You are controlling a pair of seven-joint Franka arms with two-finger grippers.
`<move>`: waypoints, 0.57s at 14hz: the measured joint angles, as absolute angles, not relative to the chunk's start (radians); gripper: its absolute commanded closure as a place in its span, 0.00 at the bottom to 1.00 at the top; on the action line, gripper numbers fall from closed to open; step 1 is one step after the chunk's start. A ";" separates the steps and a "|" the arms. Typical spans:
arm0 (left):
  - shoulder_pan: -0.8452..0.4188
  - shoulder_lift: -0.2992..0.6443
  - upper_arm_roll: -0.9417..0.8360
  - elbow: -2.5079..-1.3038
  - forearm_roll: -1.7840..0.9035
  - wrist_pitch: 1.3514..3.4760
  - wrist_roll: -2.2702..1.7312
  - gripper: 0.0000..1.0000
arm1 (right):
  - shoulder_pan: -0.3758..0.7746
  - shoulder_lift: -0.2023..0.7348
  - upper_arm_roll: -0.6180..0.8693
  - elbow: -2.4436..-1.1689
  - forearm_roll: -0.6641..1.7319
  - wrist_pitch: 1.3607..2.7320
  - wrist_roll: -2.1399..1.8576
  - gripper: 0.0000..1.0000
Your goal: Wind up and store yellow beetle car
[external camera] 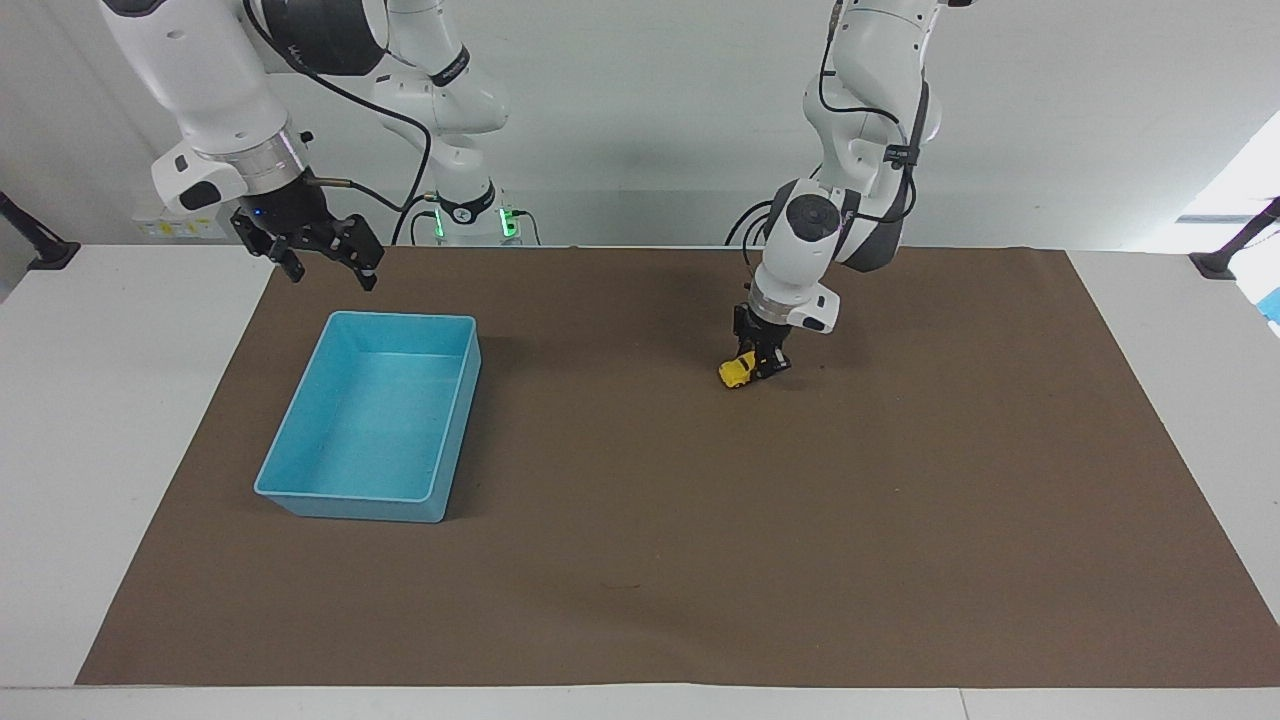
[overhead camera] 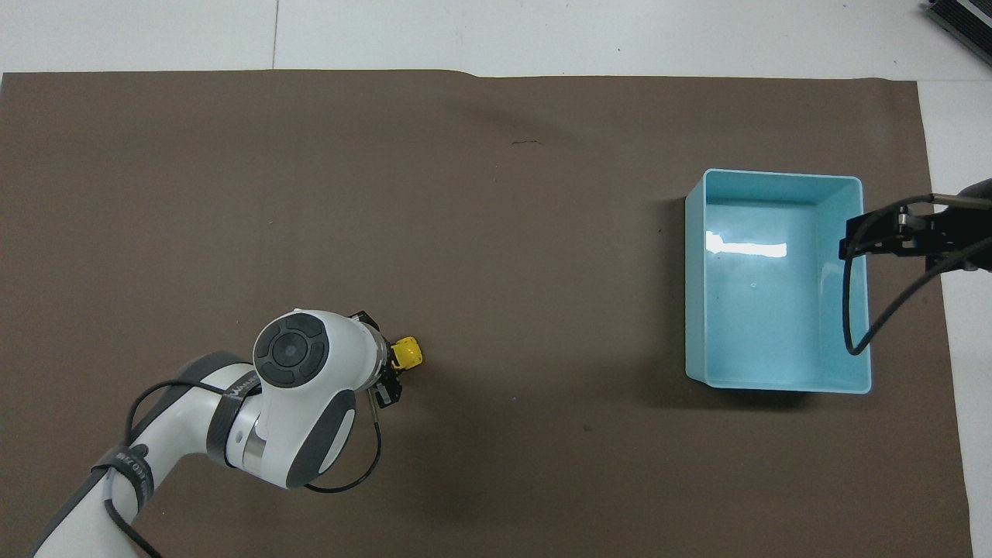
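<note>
The yellow beetle car (external camera: 737, 371) is down on the brown mat, nearer to the robots than the mat's middle. It also shows in the overhead view (overhead camera: 407, 353), half covered by the wrist. My left gripper (external camera: 762, 366) points down and is shut on the car's rear end. My right gripper (external camera: 325, 262) is open and empty, in the air high over the blue bin; the right arm waits. In the overhead view only part of it (overhead camera: 891, 232) shows at the bin's (overhead camera: 775, 385) edge.
The blue bin is empty and stands toward the right arm's end of the table. The brown mat (external camera: 800, 560) covers most of the white table (external camera: 120, 400).
</note>
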State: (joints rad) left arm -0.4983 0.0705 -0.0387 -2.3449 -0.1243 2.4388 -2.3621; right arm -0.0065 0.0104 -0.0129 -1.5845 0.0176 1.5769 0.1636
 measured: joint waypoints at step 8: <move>-0.396 0.016 -0.041 -2.407 -0.122 2.410 -2.260 0.96 | -0.006 0.010 -0.013 -1.585 0.018 1.577 0.164 0.00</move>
